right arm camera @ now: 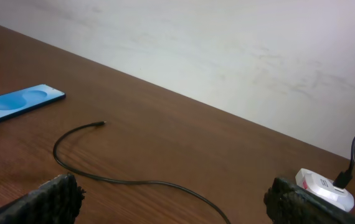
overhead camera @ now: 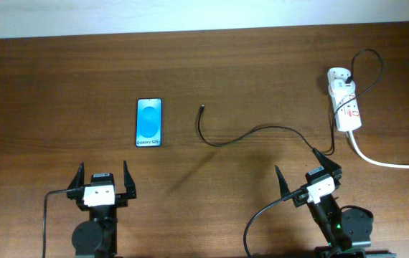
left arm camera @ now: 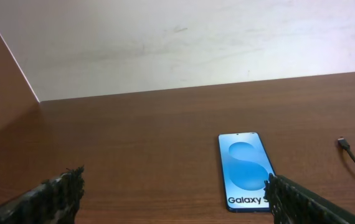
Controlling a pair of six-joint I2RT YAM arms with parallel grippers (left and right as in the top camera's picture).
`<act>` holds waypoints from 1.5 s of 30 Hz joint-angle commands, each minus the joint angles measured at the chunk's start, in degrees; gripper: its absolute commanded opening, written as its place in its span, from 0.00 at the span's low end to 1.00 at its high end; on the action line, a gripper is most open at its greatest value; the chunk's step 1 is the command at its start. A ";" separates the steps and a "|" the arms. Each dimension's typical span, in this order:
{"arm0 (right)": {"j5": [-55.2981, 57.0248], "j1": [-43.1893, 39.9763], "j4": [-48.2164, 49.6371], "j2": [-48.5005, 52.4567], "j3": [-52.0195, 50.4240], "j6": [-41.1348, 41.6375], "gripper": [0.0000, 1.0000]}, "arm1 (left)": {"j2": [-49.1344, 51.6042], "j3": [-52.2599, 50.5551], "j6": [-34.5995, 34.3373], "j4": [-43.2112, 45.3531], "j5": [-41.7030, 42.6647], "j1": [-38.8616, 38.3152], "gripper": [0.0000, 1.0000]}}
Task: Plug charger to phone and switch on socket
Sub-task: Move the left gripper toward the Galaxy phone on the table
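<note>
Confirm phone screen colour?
The phone screen is light blue with a paler swirl and dark lettering; left wrist view shows it best.

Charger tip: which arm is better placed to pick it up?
Probably right. The charger runs close by the open right gripper; the open left gripper faces the phone instead.

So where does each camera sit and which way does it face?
Overhead: above the table, looking down on phone, charger, socket; left end effector and right end effector show, open.
Left wrist: low on its arm, facing the wall across the phone; own fingertips at bottom corners.
Right wrist: low, facing charger and socket; own fingertips below.
Shared: all see the phone.
</note>
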 commanded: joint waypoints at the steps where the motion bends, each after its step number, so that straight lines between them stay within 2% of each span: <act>1: 0.48 0.52 -0.31 -0.50 -0.31 -0.17 0.98 | -0.39 -0.11 0.74 -0.20 0.61 0.04 0.99; 7: 1.09 0.52 0.02 -0.50 -0.31 -0.39 0.98 | -0.39 -0.11 0.70 0.33 1.05 0.02 0.99; 10: -2.56 0.52 4.59 -0.50 -0.28 -0.37 0.98 | -0.39 -0.11 -4.66 0.09 1.51 0.04 0.99; 12: -2.58 0.52 4.52 -0.48 -0.17 -0.22 0.98 | -0.39 0.13 -5.79 0.17 2.25 0.04 0.99; 15: -3.04 0.52 2.95 -0.48 2.23 1.14 0.98 | -0.07 1.92 -5.79 0.07 5.16 0.09 0.99; 20: -4.96 0.52 -2.03 3.04 9.18 1.14 0.98 | 7.21 8.76 -5.84 -0.28 5.46 0.09 0.99; 25: -9.55 0.52 -3.28 15.37 19.82 4.17 0.98 | 22.18 22.21 -5.79 -4.66 9.49 0.09 0.99; 28: -10.58 0.52 -15.15 25.66 33.66 4.15 0.98 | 34.69 34.84 -5.77 -10.56 13.00 0.09 0.99; 32: -10.56 0.52 -28.33 36.11 48.15 4.13 0.98 | 51.78 53.99 -5.79 -22.95 17.38 0.09 0.99; 33: -10.56 0.52 -31.74 38.99 51.54 4.13 0.98 | 55.87 58.99 -5.77 -26.95 18.62 0.09 0.99; 34: -10.56 0.52 -37.18 43.17 56.37 4.11 0.98 | 65.05 70.84 -5.77 -37.13 18.91 0.09 0.99; 37: -10.56 0.52 -47.08 51.65 65.00 3.91 0.98 | 80.30 91.01 -1.75 -54.47 18.36 0.09 0.99; 39: -10.56 0.52 -54.45 57.66 71.08 3.93 0.98 | 88.43 101.66 -1.66 -64.11 18.56 -0.11 0.99; 41: -11.06 0.52 -58.90 63.95 75.52 4.00 0.98 | 92.04 103.16 -1.64 -65.94 18.91 -0.35 0.99; 45: -18.95 0.52 -57.96 70.58 75.52 4.13 0.98 | 96.59 103.12 -2.97 -64.41 19.71 -0.85 0.99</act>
